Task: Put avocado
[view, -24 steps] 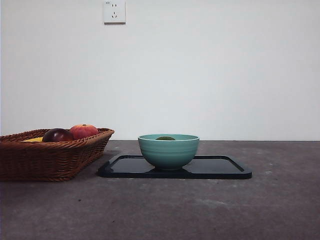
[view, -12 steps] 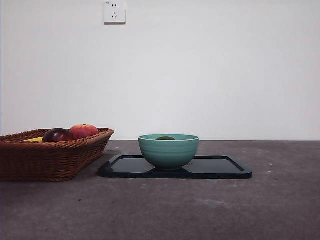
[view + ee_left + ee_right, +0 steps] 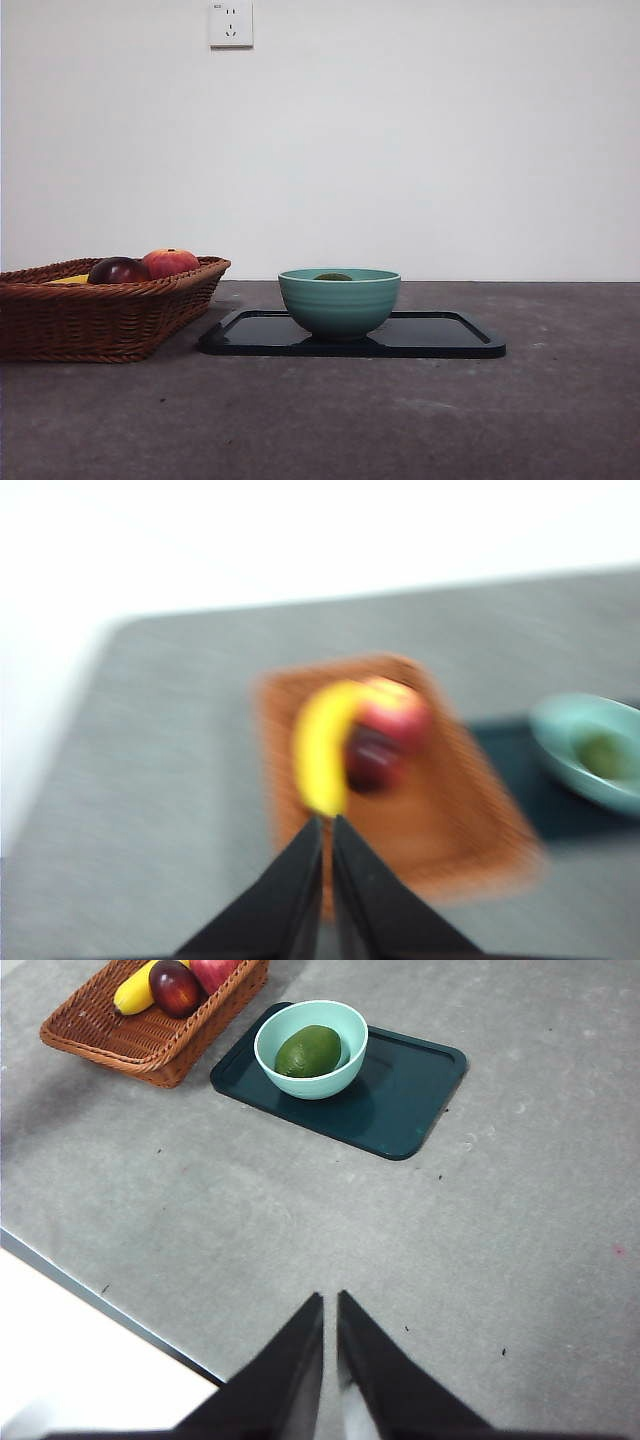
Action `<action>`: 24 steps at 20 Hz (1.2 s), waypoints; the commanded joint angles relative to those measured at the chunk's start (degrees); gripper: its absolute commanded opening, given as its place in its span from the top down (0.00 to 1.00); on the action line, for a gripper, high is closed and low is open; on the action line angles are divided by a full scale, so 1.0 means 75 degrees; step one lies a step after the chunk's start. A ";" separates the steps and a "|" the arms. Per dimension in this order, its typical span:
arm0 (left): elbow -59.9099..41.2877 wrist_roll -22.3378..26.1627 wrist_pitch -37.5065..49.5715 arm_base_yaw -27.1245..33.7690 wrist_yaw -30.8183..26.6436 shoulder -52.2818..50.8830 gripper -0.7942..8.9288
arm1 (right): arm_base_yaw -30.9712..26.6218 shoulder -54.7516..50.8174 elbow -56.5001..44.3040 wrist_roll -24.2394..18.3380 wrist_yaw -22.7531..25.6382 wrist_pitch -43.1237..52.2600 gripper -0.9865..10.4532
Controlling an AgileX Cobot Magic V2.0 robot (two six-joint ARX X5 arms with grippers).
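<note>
A plain white wall with a socket [image 3: 230, 23] high on it backs a grey, speckled table [image 3: 420, 410], and everything on it sits quiet. The avocado [image 3: 308, 1051] lies inside the teal bowl [image 3: 345, 1065], which stands toward one end of a dark tray [image 3: 405, 1090]; from the front view only the fruit's top shows above the rim, so the bowl cradles it well below its lip and it should not roll. Just beside the tray is a wicker basket [image 3: 100, 320] holding a banana [image 3: 130, 993], a dark maroon fruit [image 3: 173, 986] and a red fruit [image 3: 170, 262], crowded toward one end, with the rest of the woven floor bare. Neither arm shows in the front view, so both appear to be held high and back from the work. The left gripper [image 3: 326, 825] is held back from the basket, pointing toward it, with its jaws pressed together and empty; its picture is blurred, which suggests the arm is in motion. The right gripper [image 3: 330, 1300] is well away from the tray over bare table, near the table's edge, jaws likewise closed on nothing. With the avocado resting in the bowl, the placing looks finished, and nothing seems left but for the arms to park.
</note>
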 commanded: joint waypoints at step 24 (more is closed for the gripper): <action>-0.5843 -0.0638 0.3987 0.1515 0.0927 -0.2681 0.90 | 0.0052 0.0015 0.0082 0.0070 0.0003 0.0085 0.90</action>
